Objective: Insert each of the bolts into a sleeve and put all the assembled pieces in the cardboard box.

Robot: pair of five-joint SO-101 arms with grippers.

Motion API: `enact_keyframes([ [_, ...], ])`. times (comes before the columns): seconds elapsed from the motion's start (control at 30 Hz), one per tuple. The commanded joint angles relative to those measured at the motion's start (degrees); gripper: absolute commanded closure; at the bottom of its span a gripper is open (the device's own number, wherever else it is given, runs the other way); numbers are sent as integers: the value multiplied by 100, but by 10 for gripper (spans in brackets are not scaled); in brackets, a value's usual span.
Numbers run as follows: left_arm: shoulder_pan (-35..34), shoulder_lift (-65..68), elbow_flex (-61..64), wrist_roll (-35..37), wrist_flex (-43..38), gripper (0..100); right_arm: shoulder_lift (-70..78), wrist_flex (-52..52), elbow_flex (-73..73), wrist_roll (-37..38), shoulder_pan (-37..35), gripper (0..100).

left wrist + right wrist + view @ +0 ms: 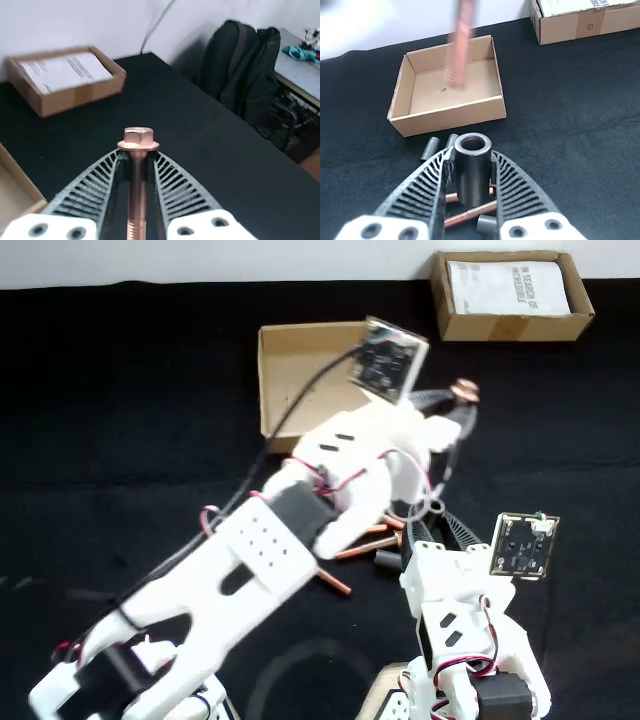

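The bolt [136,170] was shiny coppery metal, threaded toward its end; the sleeve [471,175] was smooth, dull dark metal. The box [447,116] was matt brown cardboard (raw edges), the table [210,145] matt black.

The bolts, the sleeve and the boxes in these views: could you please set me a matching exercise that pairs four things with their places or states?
Things:
1. gripped copper bolt
2. gripped dark sleeve
3. far cardboard box
4. loose copper bolts

Places or states:
A. lying on the black table
B. clamped in the right end effector
C. holds a paper sheet
D. clamped in the left end effector

Pairs: 1-D, 2-B, 3-C, 4-A.
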Motion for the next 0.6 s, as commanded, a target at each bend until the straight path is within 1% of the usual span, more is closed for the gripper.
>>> enact_keyframes([
  [0.0,312,171,-365,97,-185,991,-22,-127,4,-18,-48,990],
  [0.1,374,180,-321,97,-185,991,-22,-127,4,-18,-48,990],
  [0.4,198,171,-321,97,-158,991,-31,-127,-4,-18,-22,991],
  [0.57,295,-224,-163,97,-149,991,-31,-127,-4,-18,-22,991],
])
